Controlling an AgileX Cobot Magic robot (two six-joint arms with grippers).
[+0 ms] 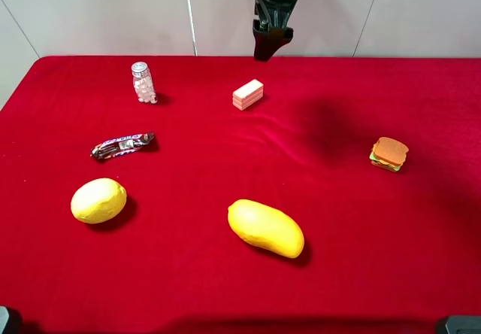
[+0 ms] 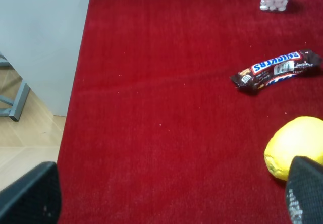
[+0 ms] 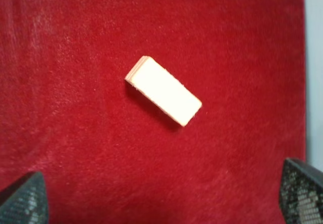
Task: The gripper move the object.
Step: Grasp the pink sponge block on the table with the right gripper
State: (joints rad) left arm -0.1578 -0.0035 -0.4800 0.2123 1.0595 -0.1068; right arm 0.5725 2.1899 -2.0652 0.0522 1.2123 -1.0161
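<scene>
The object, a pale pink wafer-like block (image 1: 248,94) with white stripes, lies flat on the red cloth at the back middle. It also shows in the right wrist view (image 3: 163,90), lying askew. My right gripper (image 1: 264,48), a black claw, hangs above and just behind the block, apart from it. In the right wrist view the right gripper (image 3: 162,196) is open and empty, its fingertips (image 3: 22,199) spread wide. My left gripper (image 2: 167,191) is open and empty, low over the cloth near the table's left edge.
A mango (image 1: 265,228) lies at the front middle and a lemon (image 1: 98,200) at the front left. A Snickers bar (image 1: 122,145) and a small bottle of white candies (image 1: 142,83) are on the left. A toy sandwich (image 1: 388,154) sits at the right.
</scene>
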